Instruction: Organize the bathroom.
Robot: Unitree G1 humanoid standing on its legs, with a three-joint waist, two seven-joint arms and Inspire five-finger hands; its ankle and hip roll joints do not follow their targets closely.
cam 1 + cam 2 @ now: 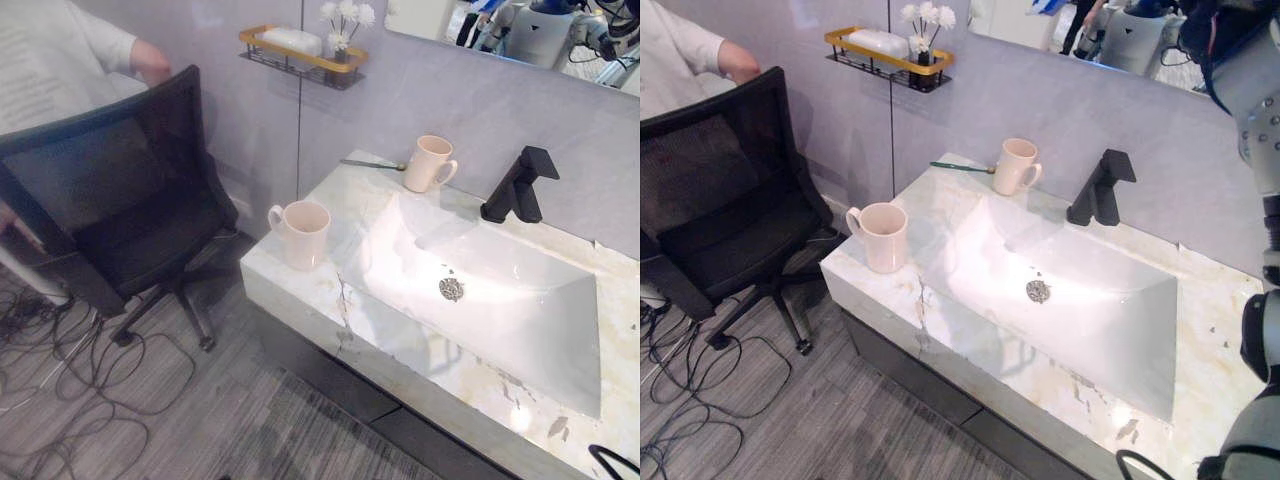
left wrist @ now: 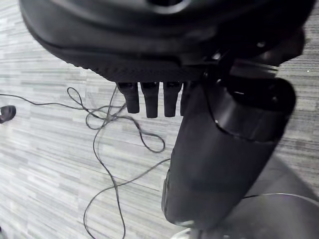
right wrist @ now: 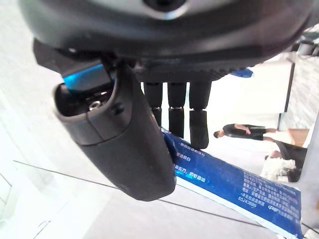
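You've got a marble counter [image 1: 300, 285] running from mid-frame down to the lower right, with a white sink [image 1: 480, 300] sunk into it and a drain [image 1: 451, 289] in the middle of the basin. A black tap [image 1: 518, 185] stands at the sink's far edge, right of centre near the top. Two cream mugs are upright on the counter: one mug [image 1: 302, 233] near the front left corner, handle pointing left, and the other mug [image 1: 430, 163] back by the wall, handle pointing right. Just left of that back mug a toothbrush [image 1: 372, 164] lies flat on the counter, its tip touching or nearly touching the mug, can't tell which. Upper centre, a gold-rimmed shelf [image 1: 300, 55] hangs on the wall with a white soap [image 1: 290, 40] and a little vase of white flowers [image 1: 345, 15]. A black chair [image 1: 120, 200] fills the left side, with a person [image 1: 60, 55] in white behind it. Your left robot hand [image 2: 149, 99] hangs over the grey floor [image 2: 50, 149], fingers straight and relaxed, holding nothing. Your right robot hand [image 3: 174, 109] is raised, fingers straight too, a blue-and-white toothpaste tube held between thumb and fingers
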